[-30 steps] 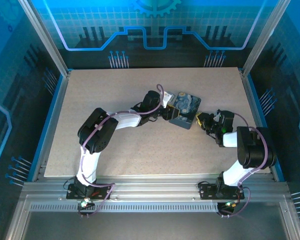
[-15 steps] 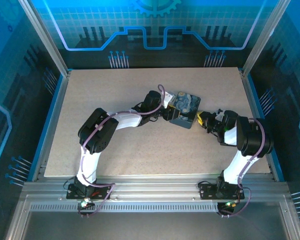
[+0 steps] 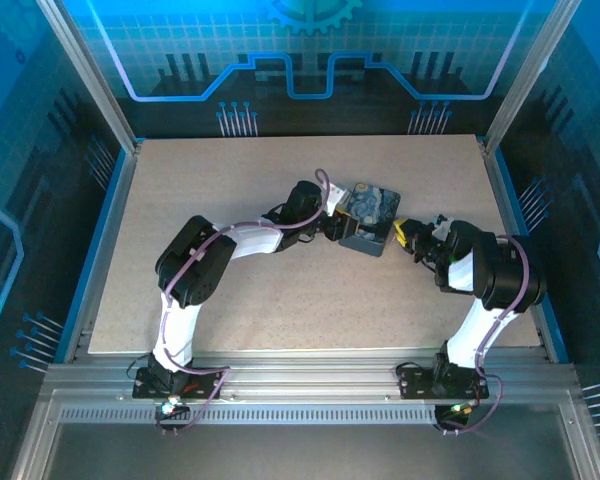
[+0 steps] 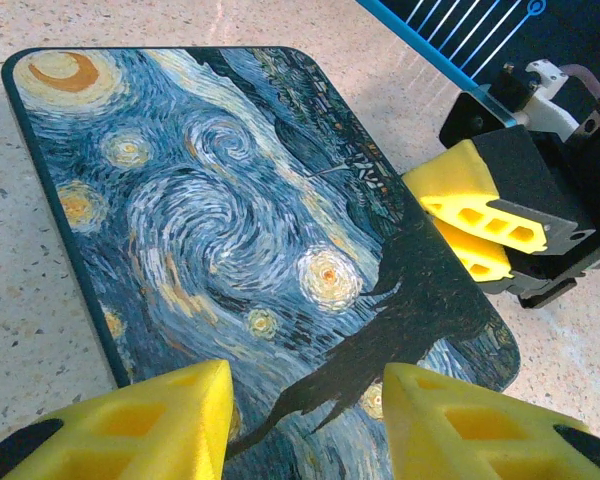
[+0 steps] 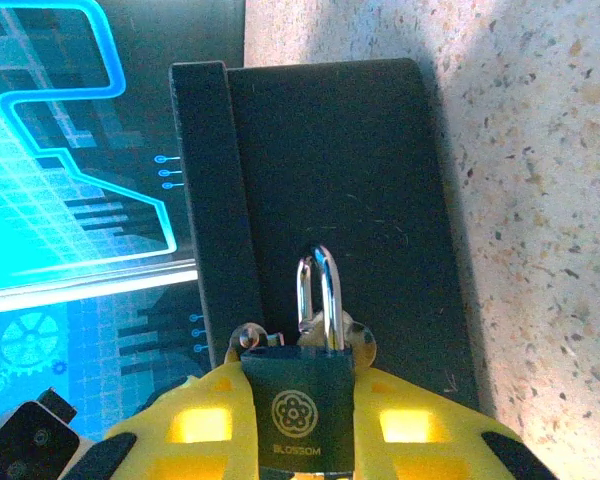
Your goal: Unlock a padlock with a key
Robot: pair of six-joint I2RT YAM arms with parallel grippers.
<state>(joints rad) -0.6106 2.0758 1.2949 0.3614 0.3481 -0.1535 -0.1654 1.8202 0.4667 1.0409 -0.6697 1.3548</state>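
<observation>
The right jaws were clamped on the padlock [image 5: 300, 420], its body pinched between their two yellow fingers [image 5: 205, 425]. The left jaws stood apart, their yellow fingers [image 4: 170, 420] over the 6 o'clock end of the tin [image 4: 240, 220]. Whether they touched it could not be told.

Count: one padlock, one tin, two sets of jaws.

The right wrist view gave the padlock's detail: a dark teal body stamped with a flower emblem and the word BLOSSOM, and a silver shackle [image 5: 317, 290]. The left wrist view gave the tin's lid, printed with a swirling blue-and-yellow night sky, and the right jaws' fingers [image 4: 460, 190] at the tin's 3 o'clock edge. The top view placed the tin [image 3: 368, 215] on the desk [image 3: 230, 300], with the left jaws at its 8 o'clock and the right jaws at its 4 o'clock.

Orientation: in the right wrist view the padlock's long axis ran 12 to 6. The shackle pointed to 12, in front of a dark flat face of the tin. Contact there could not be told.
</observation>
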